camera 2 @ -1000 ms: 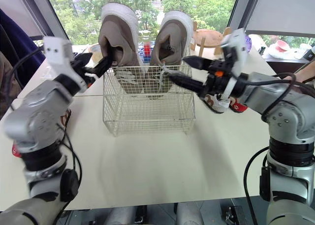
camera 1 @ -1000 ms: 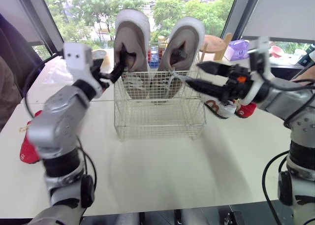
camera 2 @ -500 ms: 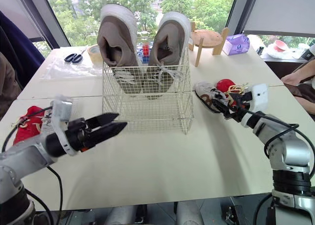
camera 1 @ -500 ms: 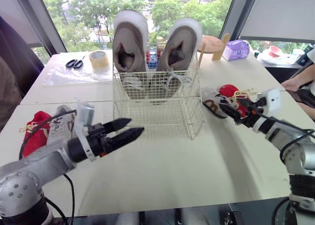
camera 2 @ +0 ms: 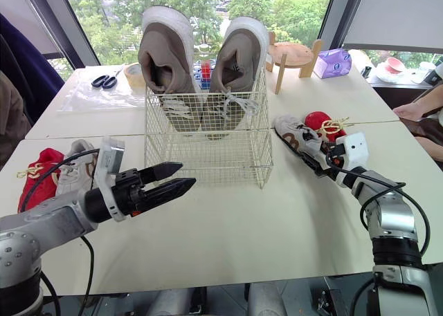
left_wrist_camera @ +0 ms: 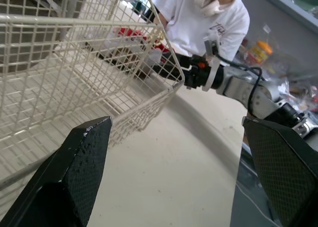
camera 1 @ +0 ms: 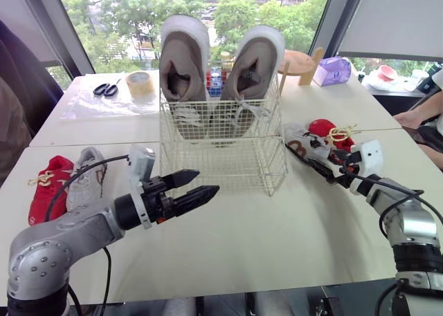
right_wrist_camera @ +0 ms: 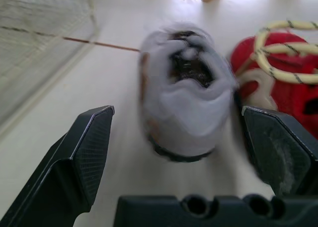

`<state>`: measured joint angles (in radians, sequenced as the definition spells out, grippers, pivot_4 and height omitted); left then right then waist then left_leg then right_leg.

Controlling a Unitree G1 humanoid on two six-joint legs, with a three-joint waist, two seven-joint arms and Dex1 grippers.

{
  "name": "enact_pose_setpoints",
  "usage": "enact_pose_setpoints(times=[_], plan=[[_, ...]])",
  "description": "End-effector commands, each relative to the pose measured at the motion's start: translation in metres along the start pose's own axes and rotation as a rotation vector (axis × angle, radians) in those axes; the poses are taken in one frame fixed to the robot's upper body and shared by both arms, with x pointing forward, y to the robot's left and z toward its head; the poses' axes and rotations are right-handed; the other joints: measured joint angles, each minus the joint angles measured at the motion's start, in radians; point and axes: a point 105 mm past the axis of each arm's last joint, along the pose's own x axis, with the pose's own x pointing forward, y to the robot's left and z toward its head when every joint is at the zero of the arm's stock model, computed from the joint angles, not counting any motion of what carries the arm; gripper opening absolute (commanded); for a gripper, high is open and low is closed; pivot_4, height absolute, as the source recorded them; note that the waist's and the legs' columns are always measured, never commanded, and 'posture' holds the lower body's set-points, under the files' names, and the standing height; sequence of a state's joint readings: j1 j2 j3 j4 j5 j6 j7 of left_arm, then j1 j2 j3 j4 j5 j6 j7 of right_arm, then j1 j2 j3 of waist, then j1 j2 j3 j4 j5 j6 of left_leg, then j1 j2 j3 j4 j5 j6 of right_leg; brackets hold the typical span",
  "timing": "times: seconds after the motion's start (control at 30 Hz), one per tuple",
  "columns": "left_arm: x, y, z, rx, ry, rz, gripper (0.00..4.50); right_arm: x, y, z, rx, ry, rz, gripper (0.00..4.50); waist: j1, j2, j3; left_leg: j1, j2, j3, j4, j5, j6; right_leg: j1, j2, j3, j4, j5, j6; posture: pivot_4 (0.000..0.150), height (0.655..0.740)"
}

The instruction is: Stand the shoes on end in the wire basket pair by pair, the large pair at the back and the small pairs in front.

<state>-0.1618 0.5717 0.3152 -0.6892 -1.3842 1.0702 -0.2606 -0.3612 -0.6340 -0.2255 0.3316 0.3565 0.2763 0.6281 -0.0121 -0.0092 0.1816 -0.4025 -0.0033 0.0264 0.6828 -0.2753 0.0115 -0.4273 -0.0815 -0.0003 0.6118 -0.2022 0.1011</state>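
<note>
**Large pair in the basket; four small shoes out on the tabletop**

Surface: a cream tabletop (camera 1: 228,240), matt and lightly speckled in the left wrist view. A seam crosses it from left to right at the level of the wire basket (camera 1: 221,165).

Room: tall windows with dark frames (camera 1: 50,25) and green trees behind them. A pale roller blind (camera 1: 394,15) hangs at the upper right. A person in a white shirt (left_wrist_camera: 208,16) is beyond the robot's right side of the tabletop.

Far side of the tabletop:
- Black-handled scissors (camera 1: 105,89) and a tape roll (camera 1: 140,84) lie on a clear plastic sheet (camera 1: 83,107).
- A wooden stand (camera 1: 299,61) and a purple pack (camera 1: 333,70) are to the right of them. The print on the pack is too small to read.

Task items:
- The large pair (camera 1: 185,67) is beige with white soles. It stands on end along the back of the basket, toes down and heels well above the rim, the two shoes side by side.
- The front part of the basket holds no shoe.
- A small white shoe (camera 1: 303,144) and a red shoe with yellow laces (camera 1: 331,131) lie touching, right of the basket.
- A red shoe (camera 1: 47,191) and a grey shoe (camera 1: 86,179) lie side by side, left of the basket.

Left gripper (camera 1: 208,182): it hovers above the tabletop near the basket's front left corner and points right. Its fingers are spread and hold nothing.

Right gripper (right_wrist_camera: 176,110): it is low over the tabletop at the small white shoe. Its fingers are spread wide, one on each side of the shoe and not pressed onto it.
</note>
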Motion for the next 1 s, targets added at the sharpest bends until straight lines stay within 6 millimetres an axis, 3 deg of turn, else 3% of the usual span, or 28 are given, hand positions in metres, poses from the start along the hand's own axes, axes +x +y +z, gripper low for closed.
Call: enact_pose_setpoints(times=[0.03, 0.2, 0.3, 0.5, 0.57, 0.63, 0.67, 0.77, 0.87, 1.0], plan=[[0.001, -0.006, 0.004, 0.023, -0.022, -0.018, 4.33, 0.012, 0.004, 0.006, -0.019, -0.04, 0.03, 4.5, 0.0, 0.0, 0.0, 0.0, 0.0, 0.0, 0.0, 0.0, 0.0, 0.0, 0.0, 0.0, 0.0, 0.0, 0.0, 0.15, 0.74], [0.001, -0.008, 0.001, 0.034, -0.011, -0.009, 4.33, 0.034, 0.008, 0.003, -0.005, -0.047, 0.052, 4.5, -0.002, 0.0, 0.0, 0.0, 0.0, 0.0, 0.0, 0.0, 0.0, 0.0, 0.0, 0.0, 0.0, 0.0, 0.0, 0.15, 0.74], [-0.001, -0.005, -0.002, 0.041, 0.003, 0.007, 4.5, 0.041, 0.01, 0.006, 0.018, -0.075, 0.062, 3.64, -0.002, 0.0, 0.0, 0.0, 0.0, 0.0, 0.0, 0.0, 0.0, 0.0, 0.0, 0.0, 0.0, 0.0, 0.0, 0.15, 0.74], [-0.007, -0.002, 0.012, 0.058, -0.04, 0.002, 4.5, 0.043, 0.014, 0.014, 0.011, -0.123, 0.068, 0.82, -0.001, 0.0, 0.0, 0.0, 0.001, 0.0, 0.0, 0.0, 0.0, 0.0, 0.0, 0.0, 0.0, 0.0, 0.0, 0.15, 0.74], [-0.011, 0.001, 0.025, 0.07, -0.071, -0.003, 4.5, 0.041, 0.013, 0.027, 0.005, -0.163, 0.06, 0.32, 0.0, 0.0, 0.0, 0.0, 0.001, 0.0, 0.0, 0.0, 0.0, 0.0, 0.0, 0.0, 0.0, 0.0, 0.0, 0.15, 0.74], [-0.016, 0.004, 0.039, 0.073, -0.107, -0.01, 4.5, 0.036, 0.01, 0.043, 0.009, -0.214, 0.04, 0.32, 0.0, 0.001, 0.001, 0.0, 0.001, 0.0, 0.0, 0.0, 0.0, 0.0, 0.0, 0.0, 0.0, 0.0, 0.0, 0.15, 0.74], [-0.018, 0.006, 0.047, 0.072, -0.131, -0.011, 4.5, 0.033, 0.005, 0.055, 0.008, -0.25, 0.021, 0.32, -0.001, 0.002, 0.001, -0.001, 0.001, -0.001, 0.0, 0.0, 0.0, -0.001, 0.0, 0.0, 0.0, 0.0, 0.0, 0.15, 0.74], [-0.027, 0.012, 0.085, 0.045, -0.258, -0.043, 4.5, 0.01, -0.019, 0.121, 0.004, -0.44, -0.088, 0.32, 0.002, 0.003, 0.002, -0.002, 0.001, -0.001, 0.0, 0.0, 0.0, -0.002, -0.001, 0.0, 0.0, 0.0, 0.0, 0.15, 0.74], [-0.03, 0.012, 0.118, 0.069, -0.35, -0.072, 4.5, -0.022, -0.029, 0.197, -0.041, -0.651, -0.122, 0.32, 0.002, 0.005, 0.004, -0.003, 0.0, 0.0, 0.0, 0.0, 0.0, -0.003, -0.001, 0.0, -0.001, 0.0, 0.0, 0.15, 0.74], [-0.033, 0.015, 0.154, 0.048, -0.447, -0.095, 4.5, -0.06, 0.0, 0.271, -0.085, -0.845, 0.05, 0.32, 0.001, 0.005, 0.004, -0.004, 0.0, -0.001, -0.002, 0.0, 0.0, -0.004, 0.0, -0.001, -0.001, 0.0, 0.001, 0.15, 0.74]])
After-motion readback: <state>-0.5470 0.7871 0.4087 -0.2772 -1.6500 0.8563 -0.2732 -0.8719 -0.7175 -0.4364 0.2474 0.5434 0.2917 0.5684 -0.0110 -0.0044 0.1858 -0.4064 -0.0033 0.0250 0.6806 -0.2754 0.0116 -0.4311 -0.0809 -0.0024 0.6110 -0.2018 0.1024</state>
